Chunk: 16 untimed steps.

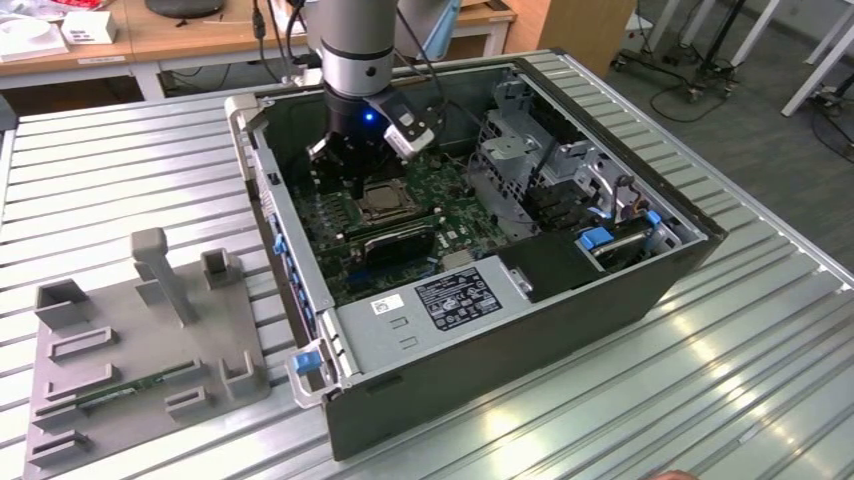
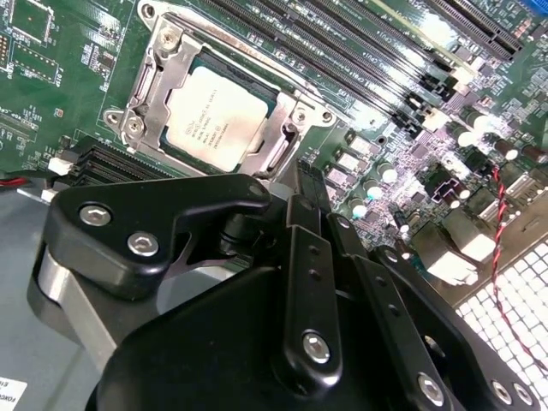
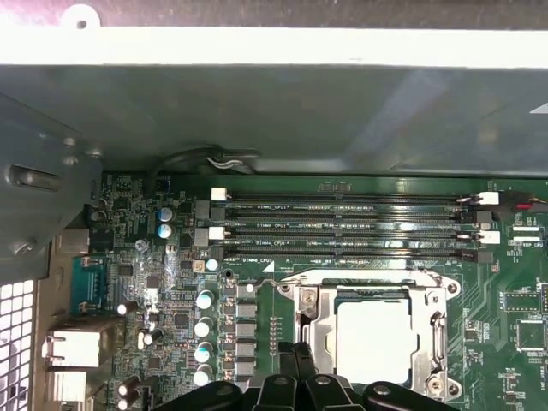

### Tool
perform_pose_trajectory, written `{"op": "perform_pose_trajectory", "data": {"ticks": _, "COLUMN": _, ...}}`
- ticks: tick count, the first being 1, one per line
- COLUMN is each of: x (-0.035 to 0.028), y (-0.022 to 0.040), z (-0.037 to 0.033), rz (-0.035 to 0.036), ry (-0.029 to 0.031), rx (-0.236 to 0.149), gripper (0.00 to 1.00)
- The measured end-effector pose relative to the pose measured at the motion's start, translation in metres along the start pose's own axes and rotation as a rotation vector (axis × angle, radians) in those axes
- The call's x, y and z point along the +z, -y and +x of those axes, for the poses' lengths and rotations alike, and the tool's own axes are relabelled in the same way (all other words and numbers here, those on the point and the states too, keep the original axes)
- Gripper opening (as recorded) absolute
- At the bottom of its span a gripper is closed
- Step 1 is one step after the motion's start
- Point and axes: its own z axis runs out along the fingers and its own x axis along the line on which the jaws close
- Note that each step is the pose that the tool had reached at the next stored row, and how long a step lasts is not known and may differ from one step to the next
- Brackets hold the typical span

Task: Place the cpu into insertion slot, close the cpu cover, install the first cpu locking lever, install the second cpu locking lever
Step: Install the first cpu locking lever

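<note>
Scene: an open computer case (image 1: 514, 385) is lying on its side on a slatted metal worktop (image 1: 134, 170), with its green motherboard (image 1: 447, 185) facing up.
Arm: the grey robot arm (image 1: 354, 40) is reaching down into the case from above, over the end of the board away from the power supply (image 1: 441, 300).
End effector: the end effector (image 1: 351, 175) is hanging low over the board, just beside one edge of the socket; in both wrist views (image 2: 306, 175) (image 3: 294, 351) its two black fingertips are lying together and are gripping nothing. Whether they are touching the socket frame cannot be told.
Cpu: the cpu (image 2: 214, 118) is sitting flat inside the insertion slot (image 3: 373, 295), its dull silver top facing up; it is also showing in the exterior view (image 1: 380, 200) and in the first wrist view (image 3: 374, 342).
Cpu cover: the cpu cover (image 2: 158, 81) is lying down around the chip, which is showing through its window (image 3: 312, 330).
Levers: whether the locking levers are latched cannot be told.
Memory slots: four long black memory slots (image 3: 342, 229) are running parallel just beside the socket (image 2: 342, 43).
Other parts: a row of silver capacitors (image 3: 204, 325) is standing near the socket, and a red and black wire (image 2: 501, 240) is trailing across the board's edge.
Fixture: a grey holding fixture (image 1: 134, 340) is resting on the worktop at the exterior view's left, well apart from the case.
</note>
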Motion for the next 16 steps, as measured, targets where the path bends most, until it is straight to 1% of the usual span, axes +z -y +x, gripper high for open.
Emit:
{"op": "perform_pose_trajectory", "data": {"ticks": 4, "x": -0.0001, "y": 0.0001, "z": 0.0019, "rz": 0.0001, "ry": 0.0002, "rx": 0.000, "gripper": 0.11}}
{"op": "perform_pose_trajectory", "data": {"ticks": 10, "x": 0.0000, "y": 0.0000, "z": 0.0100, "rz": 0.0000, "ry": 0.0022, "rx": 0.000, "gripper": 0.11}}
{"op": "perform_pose_trajectory", "data": {"ticks": 16, "x": -0.0003, "y": 0.0000, "z": 0.0103, "rz": 0.0001, "ry": 0.0021, "rx": 0.000, "gripper": 0.11}}
